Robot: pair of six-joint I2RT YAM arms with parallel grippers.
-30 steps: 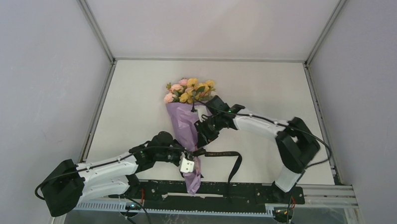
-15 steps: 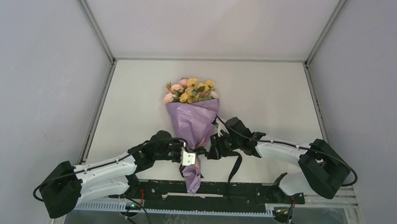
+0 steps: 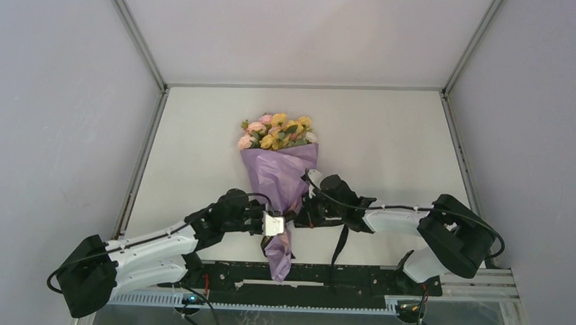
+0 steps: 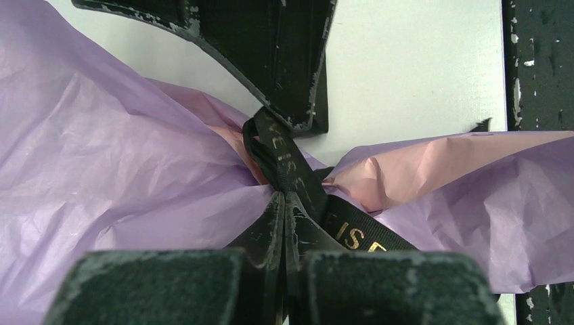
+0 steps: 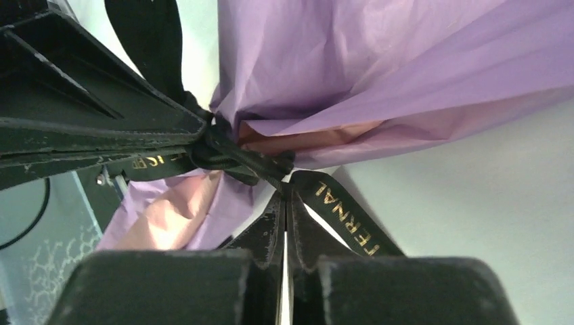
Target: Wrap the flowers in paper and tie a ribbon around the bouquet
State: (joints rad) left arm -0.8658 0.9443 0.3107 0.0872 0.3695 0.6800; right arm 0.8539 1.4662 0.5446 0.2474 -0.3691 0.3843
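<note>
The left gripper and the right gripper, each pinching the ribbon beside the knot, should pull apart evenly, sparing the thin paper.

Bouquet lies wrapped on the table, ribbon cinched at its neck

We see it lying flat on the white surface, blooms pointing to the far side and the tapered end toward the near edge. The flowers, pink, yellow-orange and white with green leaves, bunch out of the wide mouth of the paper, a crinkled lilac sheet rolled into a cone, pinkish on its inner face. The narrow black ribbon, lettered in gold, is drawn tight round the cone's neck, pinching the paper into pleats; below it the paper flares again, and one loose ribbon end trails to the right toward the near edge
</note>
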